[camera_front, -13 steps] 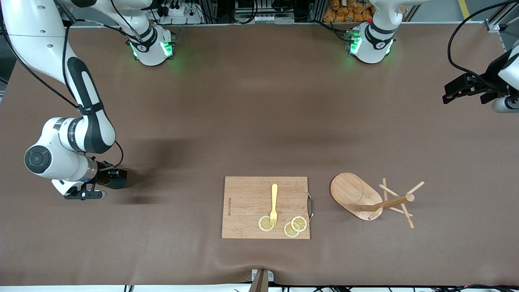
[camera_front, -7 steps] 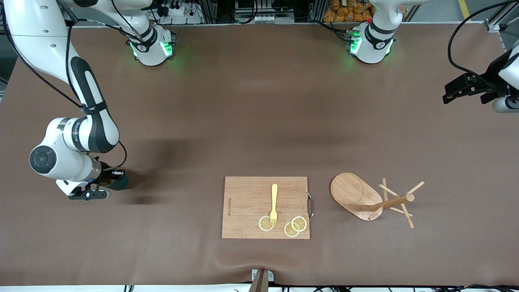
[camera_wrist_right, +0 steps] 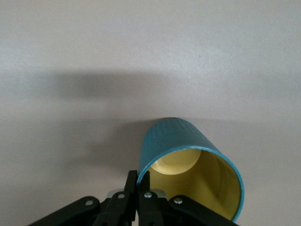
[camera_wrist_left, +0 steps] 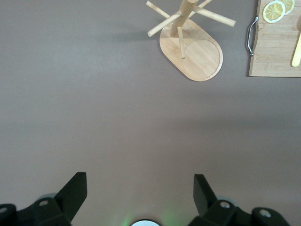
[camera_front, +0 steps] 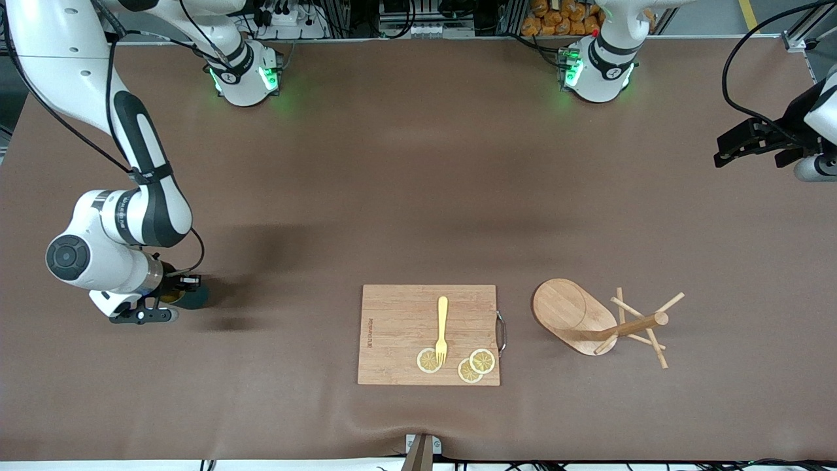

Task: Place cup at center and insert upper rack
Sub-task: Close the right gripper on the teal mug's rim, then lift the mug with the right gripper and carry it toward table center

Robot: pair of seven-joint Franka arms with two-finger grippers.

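Note:
My right gripper [camera_front: 178, 288] is low over the table at the right arm's end, shut on the rim of the teal cup [camera_front: 193, 296]. In the right wrist view the fingers [camera_wrist_right: 139, 181] pinch the cup's [camera_wrist_right: 176, 136] wall, one inside the mustard-yellow interior, one outside. The wooden upper rack [camera_front: 592, 318] stands upright on its base beside the cutting board, toward the left arm's end; it also shows in the left wrist view [camera_wrist_left: 190, 44]. My left gripper [camera_wrist_left: 140, 188] waits open and empty, high over the left arm's end of the table [camera_front: 752, 140].
A wooden cutting board [camera_front: 399, 327] with a metal handle lies near the front camera; it carries a yellow fork [camera_front: 442, 328] and lemon slices [camera_front: 474, 365]. Brown table mat [camera_front: 418, 196] covers the whole surface.
The right arm shifted slightly toward the table's middle, and its gripper shut on the cup. The left arm has not moved.

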